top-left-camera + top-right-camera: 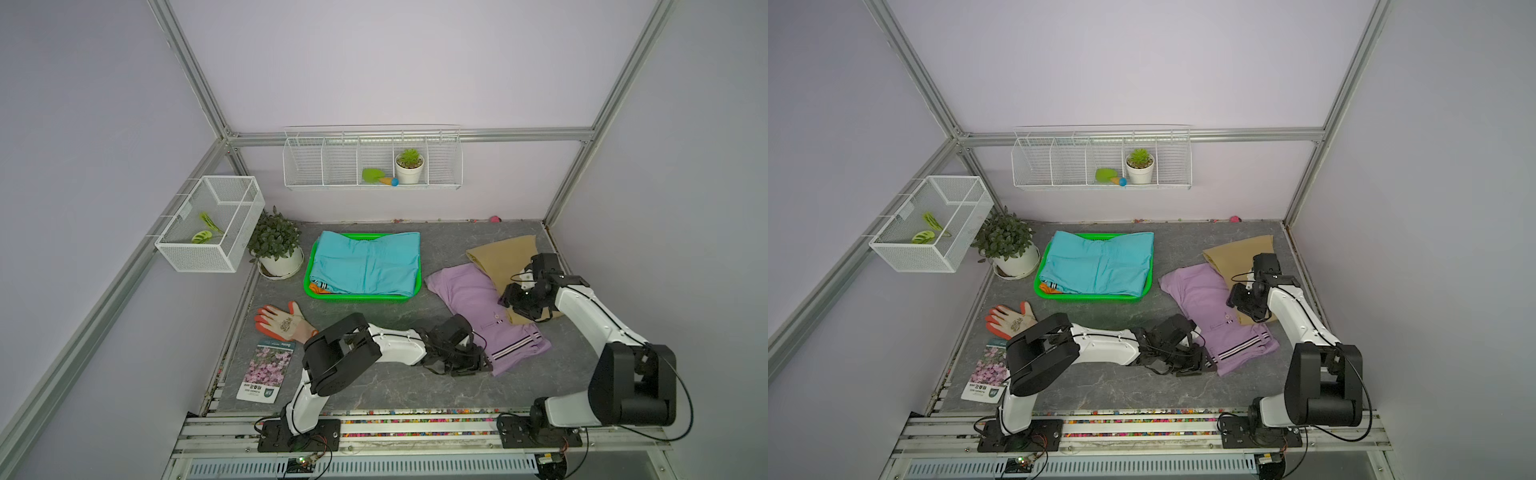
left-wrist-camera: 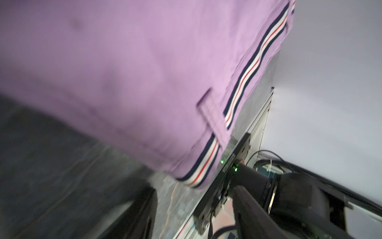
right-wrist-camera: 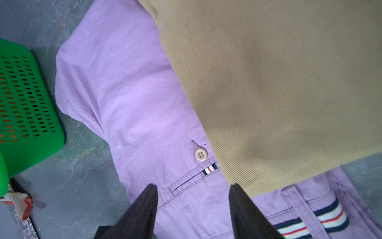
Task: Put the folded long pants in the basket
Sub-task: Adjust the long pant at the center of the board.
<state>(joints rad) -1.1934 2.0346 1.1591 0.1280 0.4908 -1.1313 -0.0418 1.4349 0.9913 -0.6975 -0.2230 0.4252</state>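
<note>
Teal pants (image 1: 365, 262) over orange pants (image 1: 320, 286), both in the basket (image 1: 357, 296). Lilac pants (image 1: 469, 299) lie on the table just right of the basket. Tan pants (image 1: 503, 257) overlap the lilac pair's side away from the basket.

Left gripper (image 1: 480, 365) is at the lilac waistband corner. Right gripper (image 3: 193, 192) is above the overlap. Both are spread and empty (left wrist view blurred).

Likely next: pinch the lilac pair and slide it clear of the tan.

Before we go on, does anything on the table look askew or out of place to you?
Two things. The teal pants sit in the green basket, but their two far corners lie over the rim. The tan pants lie partly on top of the lilac pants, so lifting the lilac pair may drag the tan one askew.
</note>
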